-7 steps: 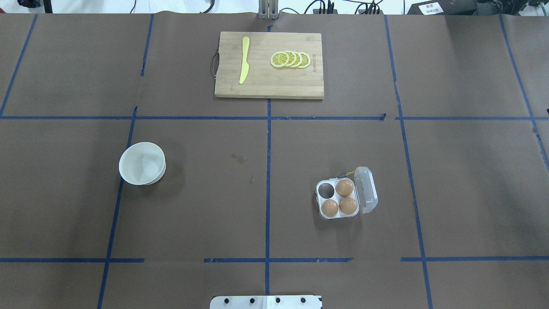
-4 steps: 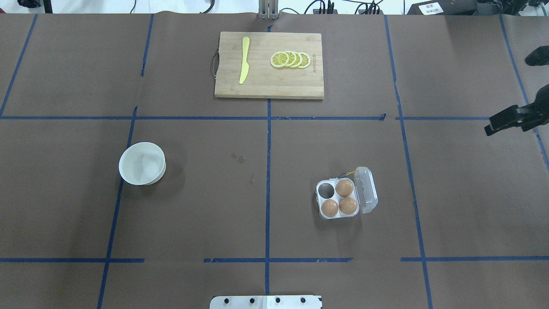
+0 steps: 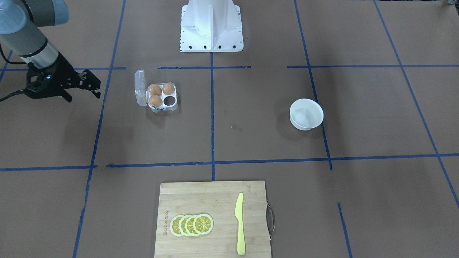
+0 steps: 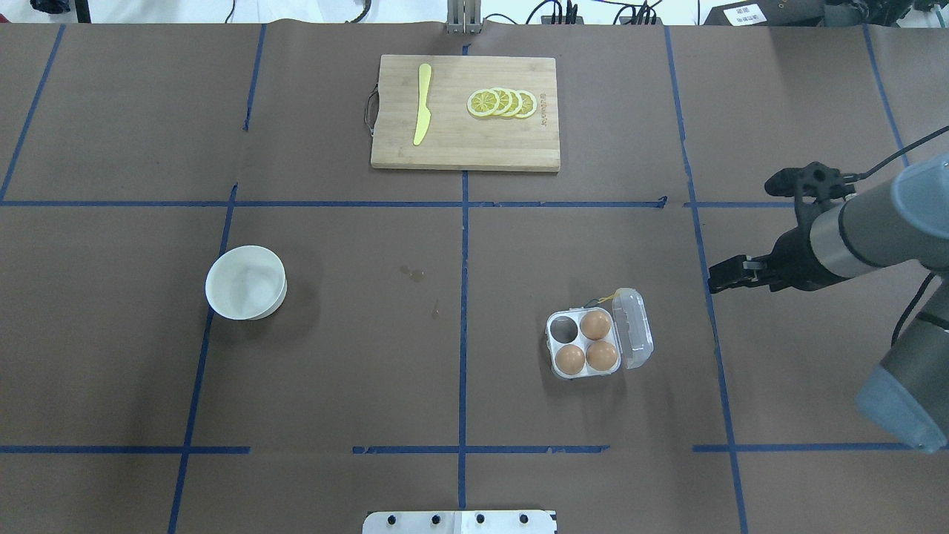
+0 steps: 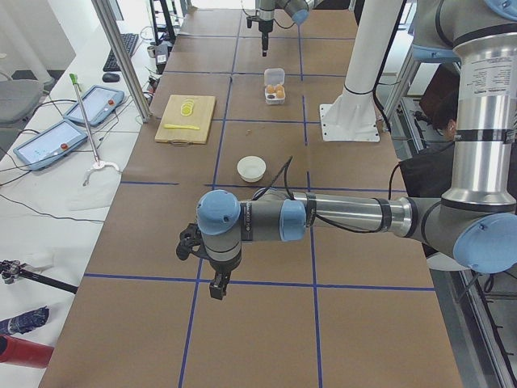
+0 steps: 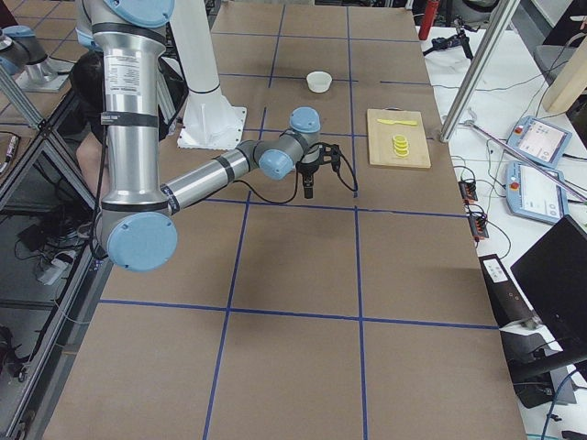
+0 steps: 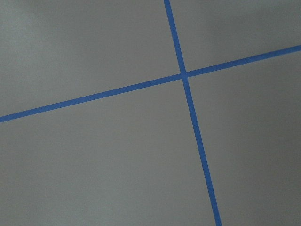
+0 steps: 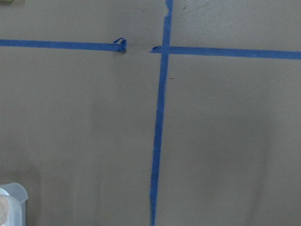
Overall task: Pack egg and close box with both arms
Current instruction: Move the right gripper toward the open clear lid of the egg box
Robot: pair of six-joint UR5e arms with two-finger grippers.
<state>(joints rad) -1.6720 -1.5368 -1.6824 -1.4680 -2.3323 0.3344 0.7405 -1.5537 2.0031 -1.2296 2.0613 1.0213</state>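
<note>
The box [image 4: 636, 328] is clear, glossy plastic, and the eggs [image 4: 595, 325] in it have smooth orange-brown shells with a faint sheen. Under the box, the table [image 4: 334, 371] is covered in matt brown paper lined with blue tape [image 4: 463, 245]. Well apart from the box are a smooth, glossy white bowl [image 4: 245, 283], a pale wood board [image 4: 463, 141] and the satin grey metal right arm [image 4: 867, 230].

The box [image 4: 563, 327] sits on the counter [image 4: 371, 371], right of the centre line. Three eggs [image 4: 595, 325] occupy its cells; the far-left cell is vacant. The lid [image 4: 635, 328] lies open on the box's right side. The bowl [image 4: 245, 282] stands well apart, to the left. The cutting board [image 4: 465, 144] lies at the far side and carries a knife [image 4: 422, 104] on its left and lemon slices [image 4: 502, 102] on its right. The right tool [image 4: 721, 279] is positioned to the right of the box.
</note>
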